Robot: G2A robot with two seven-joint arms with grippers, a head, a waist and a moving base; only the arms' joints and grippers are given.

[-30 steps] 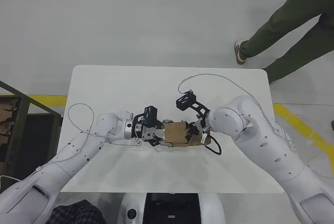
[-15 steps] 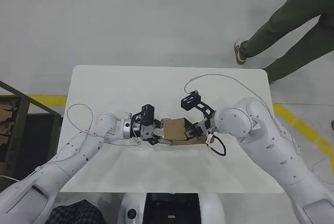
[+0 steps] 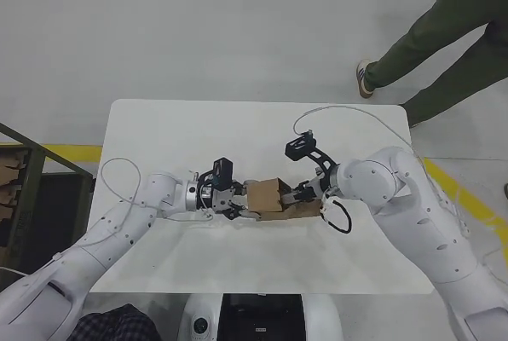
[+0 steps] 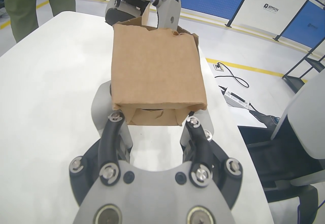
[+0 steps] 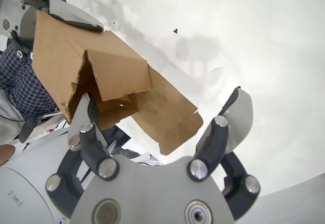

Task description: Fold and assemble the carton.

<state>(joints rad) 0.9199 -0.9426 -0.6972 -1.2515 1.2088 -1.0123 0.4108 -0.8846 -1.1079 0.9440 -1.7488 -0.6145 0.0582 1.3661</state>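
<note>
Carton (image 4: 156, 67) sits straight ahead of my left gripper (image 4: 152, 118), its near end between my two fingers, one finger against each side wall; table (image 4: 50, 83) spreads beneath and to both sides of it. At the carton's far end, facing my left gripper, stands my right gripper (image 5: 162, 98): one finger inside the open end, the other outside and apart from it, a loose flap (image 5: 172, 118) jutting out between the two. Whether the carton touches the table, cannot tell.
</note>
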